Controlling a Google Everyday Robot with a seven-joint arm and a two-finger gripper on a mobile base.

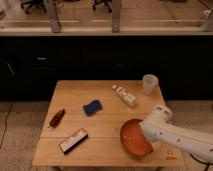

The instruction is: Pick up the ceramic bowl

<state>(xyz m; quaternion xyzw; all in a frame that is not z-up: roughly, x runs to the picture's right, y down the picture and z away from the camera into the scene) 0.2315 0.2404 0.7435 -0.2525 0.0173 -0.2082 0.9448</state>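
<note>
glossy ceramic bowl [130,139] on matt wooden table [80,91]; jaws at its right rim.

Dim, warm light; table [100,91] lit evenly w/ soft shadows, bg cabinets [100,60] very dark. Gripper [146,131] is at ceramic bowl [130,136] rim.

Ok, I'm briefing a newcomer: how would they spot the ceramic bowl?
On the wooden table, look front right. The ceramic bowl lies there, with the gripper at its right rim. It alone is wide, round and orange-red, bigger than the pale cup.
</note>
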